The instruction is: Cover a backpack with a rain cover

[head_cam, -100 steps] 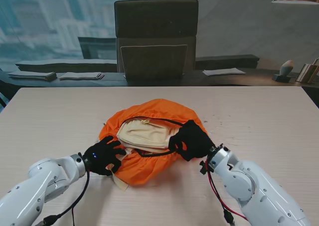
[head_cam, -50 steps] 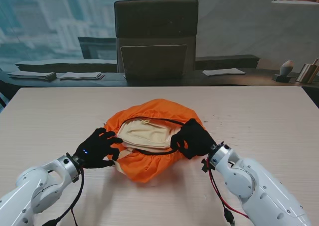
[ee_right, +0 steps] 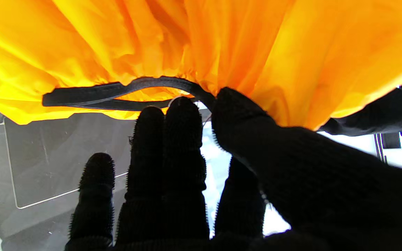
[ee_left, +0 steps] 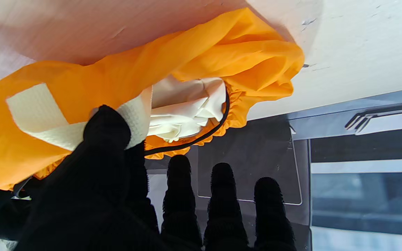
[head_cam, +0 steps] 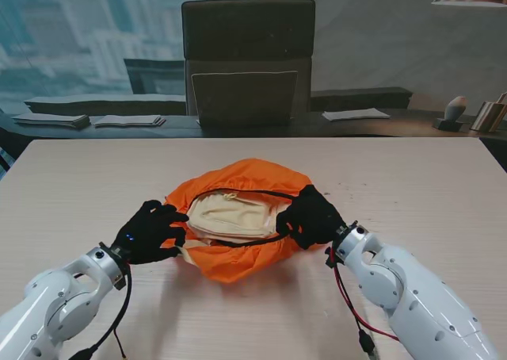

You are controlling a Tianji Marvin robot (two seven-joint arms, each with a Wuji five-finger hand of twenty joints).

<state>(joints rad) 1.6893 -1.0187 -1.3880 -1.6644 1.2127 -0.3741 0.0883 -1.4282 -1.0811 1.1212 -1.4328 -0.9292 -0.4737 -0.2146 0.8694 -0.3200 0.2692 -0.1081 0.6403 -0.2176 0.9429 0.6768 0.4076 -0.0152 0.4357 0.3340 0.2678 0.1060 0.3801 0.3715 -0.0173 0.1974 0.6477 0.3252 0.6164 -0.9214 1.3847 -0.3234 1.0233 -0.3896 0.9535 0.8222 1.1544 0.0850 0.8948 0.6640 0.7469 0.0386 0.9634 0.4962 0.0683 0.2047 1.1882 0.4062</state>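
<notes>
Lately, stand view: left hand (head_cam: 150, 231) has slid out toward 9 o'clock of the bundle and slightly farther from me than a second ago; orange rain cover (head_cam: 238, 258) is drawn tighter, its near flap pulled in, less cream backpack (head_cam: 231, 216) strap spilling at 7 o'clock; right hand (head_cam: 310, 216) has crept up the 3 o'clock edge, clamped on the black elastic hem (head_cam: 238, 242); bundle sits mid-table (head_cam: 412, 185), chair (head_cam: 248, 59) at 12 o'clock beyond; judgement: cover is seating, hem closing round the pack, opening not yet shut.

Left wrist view: thumb (ee_left: 106, 129) presses a cream webbing strap (ee_left: 44, 118) against the orange fabric, so left hand grasps strap and cover together; other fingers (ee_left: 181, 181) extended free; cream pack cloth (ee_left: 187, 108) lies inside the cover's mouth, ringed by the hem cord (ee_left: 201, 134).

Right wrist view: thumb (ee_right: 243, 115) and fingertips (ee_right: 183, 115) pinch the black hem band (ee_right: 117, 91) at the cover's (ee_right: 222, 42) gathered edge; pack itself hidden here.
</notes>
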